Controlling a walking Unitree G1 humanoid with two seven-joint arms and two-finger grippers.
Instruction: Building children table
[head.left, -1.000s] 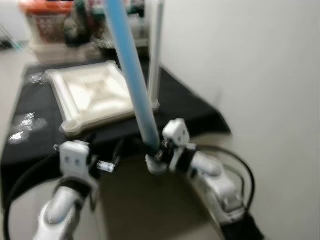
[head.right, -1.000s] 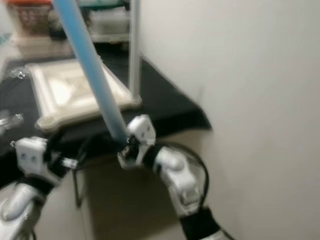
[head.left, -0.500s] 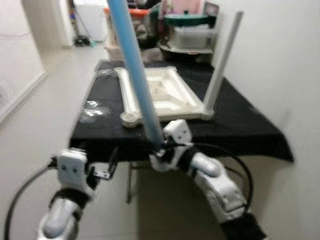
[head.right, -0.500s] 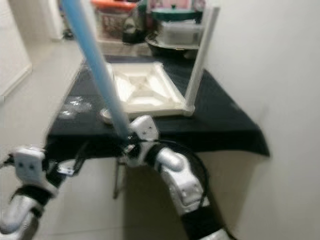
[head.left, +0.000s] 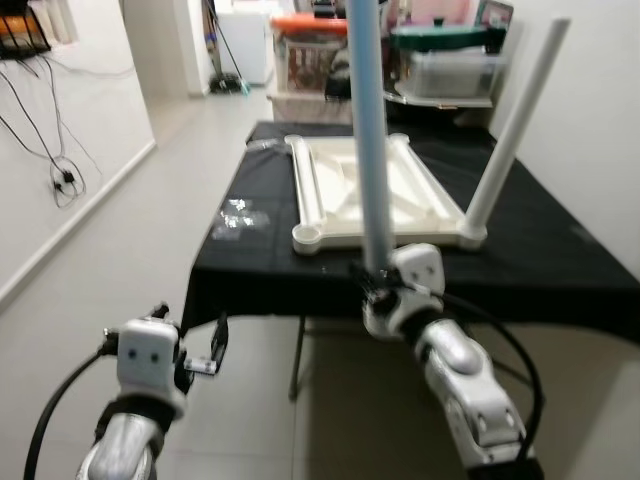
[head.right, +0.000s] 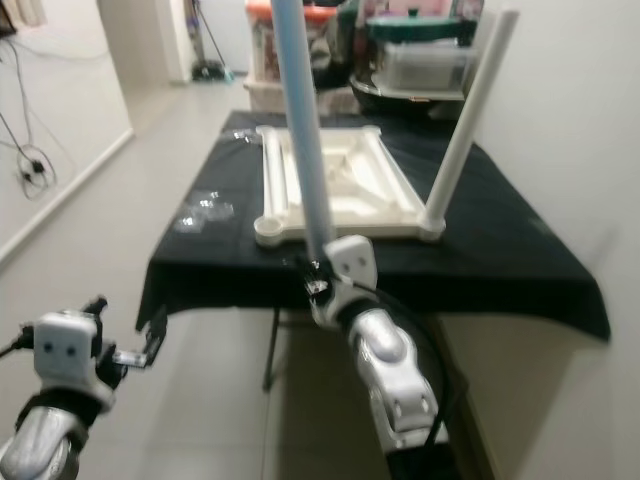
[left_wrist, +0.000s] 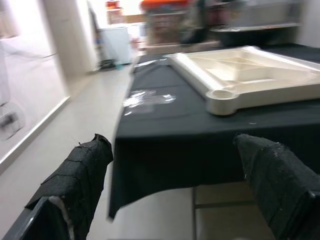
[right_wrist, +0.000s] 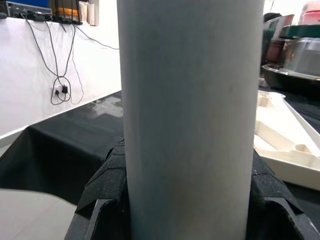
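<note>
Upright in the right gripper (head.left: 374, 285) stands a pale blue leg (head.left: 368, 130), its long axis near vertical and its upper end running past the top of the head views. Its lower end sits between the black fingers, which are closed tight against both sides of it in the right wrist view, just in front of the near edge of the table (head.left: 560, 270).

On that table, draped in black cloth, lies the cream tabletop (head.left: 372, 195) upside down, its ribbed underside facing up. A white leg (head.left: 515, 125) is already set in the near right corner socket, leaning slightly to the right as it rises. The near left corner socket (head.left: 309, 237) is open, just left of the blue leg's lower part. Clear plastic bags (head.left: 238, 215) lie on the cloth left of the tabletop.

Below the table's near left corner, over the floor, the left gripper (left_wrist: 175, 200) hangs with its fingers (left_wrist: 80, 172) spread wide and nothing between them.
</note>
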